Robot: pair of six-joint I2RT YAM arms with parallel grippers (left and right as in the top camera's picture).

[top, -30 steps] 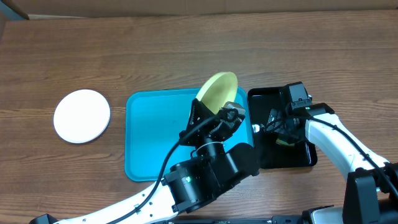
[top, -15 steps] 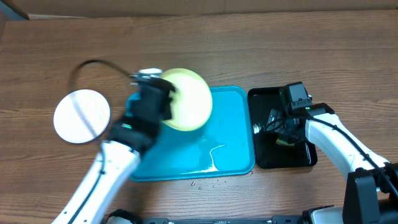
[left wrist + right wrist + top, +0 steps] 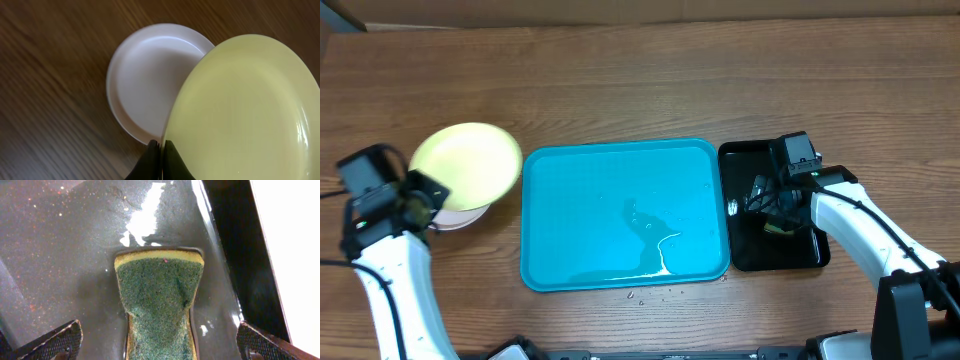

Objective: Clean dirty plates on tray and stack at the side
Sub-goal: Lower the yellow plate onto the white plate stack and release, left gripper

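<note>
**Yellow-green plate held over the white one, left of the tray**

The left end effector (image 3: 432,192) is pinched tight on the rim of the yellow-green plate (image 3: 467,162). It holds the plate tilted, off the tray's left edge and above the white plate (image 3: 460,217), which lies flat on the desk (image 3: 640,80). In the left wrist view the yellow-green plate covers the right part of the white plate. Whether one white plate or two lie there cannot be told.

The tray (image 3: 580,180) carries no plates, only a thin sheet of water (image 3: 655,240) toward its lower right. Just right of the tray sits the black tray (image 3: 745,258). There the right end effector (image 3: 160,345) hangs with its jaws wide on either side of the sponge (image 3: 160,295), gripping nothing.

By the look of it, cleaning is done and the last stacking step is in hand.

The plate looks stiff, light and glossy, and it is likely slick if wet. Its flat face gives nothing to grip, so the rim is the only hold. A pinch at one edge lets the plate swing or slide out. It should come down level and centred on the white plate before the jaws part. Let go while tilted, it could skate off onto the desk.
</note>
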